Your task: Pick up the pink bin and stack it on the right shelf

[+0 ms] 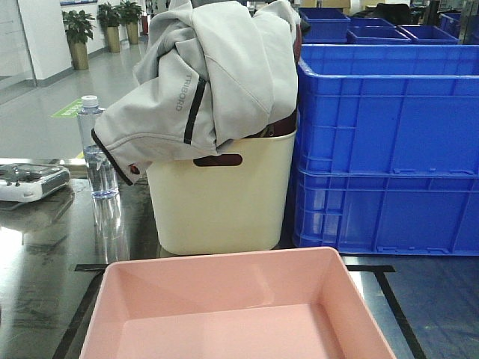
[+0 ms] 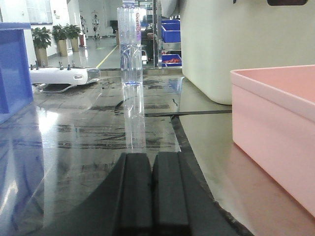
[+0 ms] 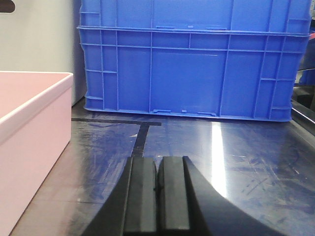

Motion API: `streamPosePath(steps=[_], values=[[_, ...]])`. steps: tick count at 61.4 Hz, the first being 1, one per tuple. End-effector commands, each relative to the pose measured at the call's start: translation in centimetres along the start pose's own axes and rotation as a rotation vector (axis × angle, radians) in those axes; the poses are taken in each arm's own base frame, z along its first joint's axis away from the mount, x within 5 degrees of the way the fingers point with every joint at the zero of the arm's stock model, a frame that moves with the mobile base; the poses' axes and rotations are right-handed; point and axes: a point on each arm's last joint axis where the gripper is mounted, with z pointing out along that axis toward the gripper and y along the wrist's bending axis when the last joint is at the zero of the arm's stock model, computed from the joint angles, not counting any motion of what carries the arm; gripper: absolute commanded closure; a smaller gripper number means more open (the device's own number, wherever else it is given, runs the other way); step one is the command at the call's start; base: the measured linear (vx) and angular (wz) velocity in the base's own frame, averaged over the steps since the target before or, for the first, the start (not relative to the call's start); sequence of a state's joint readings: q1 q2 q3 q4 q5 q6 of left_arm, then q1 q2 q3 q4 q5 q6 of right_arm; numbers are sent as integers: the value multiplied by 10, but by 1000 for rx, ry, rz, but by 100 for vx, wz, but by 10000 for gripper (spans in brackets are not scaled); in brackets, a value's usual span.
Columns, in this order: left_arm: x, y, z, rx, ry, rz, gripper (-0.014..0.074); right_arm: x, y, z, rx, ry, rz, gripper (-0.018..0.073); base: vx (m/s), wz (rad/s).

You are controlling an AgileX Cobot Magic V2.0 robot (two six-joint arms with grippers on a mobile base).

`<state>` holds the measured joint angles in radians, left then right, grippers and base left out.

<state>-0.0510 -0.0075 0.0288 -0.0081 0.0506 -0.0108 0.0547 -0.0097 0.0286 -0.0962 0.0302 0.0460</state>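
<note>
The pink bin (image 1: 224, 307) sits at the near middle of the shiny grey metal surface (image 1: 45, 247), inside a black tape outline (image 1: 389, 288). It also shows at the right of the left wrist view (image 2: 275, 128) and at the left of the right wrist view (image 3: 27, 132). My left gripper (image 2: 151, 160) is shut and empty, low over the surface to the left of the bin. My right gripper (image 3: 158, 162) is shut and empty, low over the surface to the right of the bin. Neither gripper shows in the front view.
A tall cream tub (image 1: 221, 198) with a grey jacket (image 1: 209, 75) stands behind the bin. Stacked blue crates (image 1: 389, 142) stand at the back right. A clear water bottle (image 1: 96, 149) and a white controller (image 1: 30, 181) are at the back left.
</note>
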Motion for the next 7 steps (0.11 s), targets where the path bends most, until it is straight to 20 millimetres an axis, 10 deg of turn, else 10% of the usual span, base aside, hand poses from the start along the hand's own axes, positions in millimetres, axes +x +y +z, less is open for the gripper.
streamPosePath(steps=[1,7], values=[[-4,0,-1,2,-92,-10,603,-8,0,-1,2,-99,-5,568,0,0],[-4,0,-1,2,-92,-10,603,-8,0,-1,2,-99,-5,568,0,0]])
